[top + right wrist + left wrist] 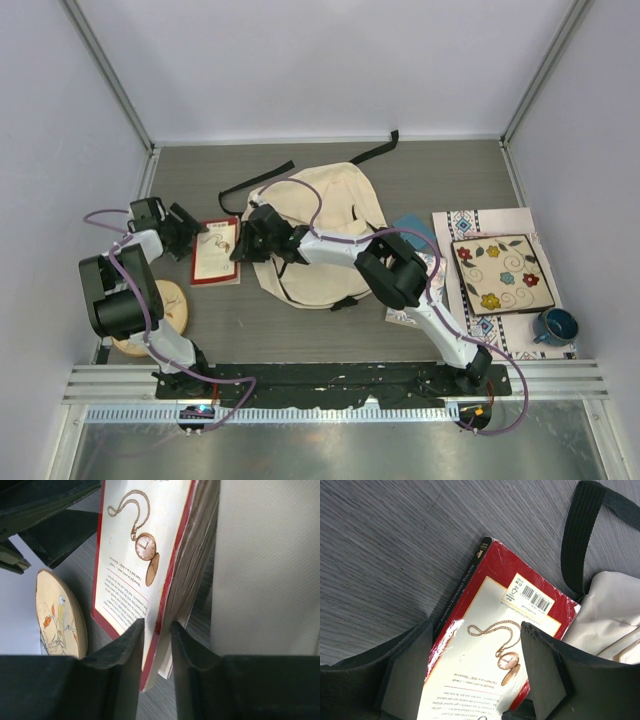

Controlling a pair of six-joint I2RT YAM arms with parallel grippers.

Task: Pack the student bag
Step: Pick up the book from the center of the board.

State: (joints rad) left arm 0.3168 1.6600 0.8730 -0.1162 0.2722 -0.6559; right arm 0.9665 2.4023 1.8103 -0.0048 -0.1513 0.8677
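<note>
The right gripper [157,625] straddles the page edge of the paperback [135,545], though whether it grips yet cannot be told; the left gripper [477,627] hangs open over it from nine o'clock. At the paperback's three o'clock, mid-table, lies the student bag [335,215], likely light, limp and saggy, best taken by its zip rim or a black strap [375,150]. Counted: one bag, one paperback, one flowered plate [502,272], one blue mug [555,325]

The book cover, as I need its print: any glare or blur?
Left wrist view: white glare patch on the book, barcode sharp. Right wrist view: no glare, watch drawing crisp, fingers dark and soft. Top view: even light, print too small.
</note>
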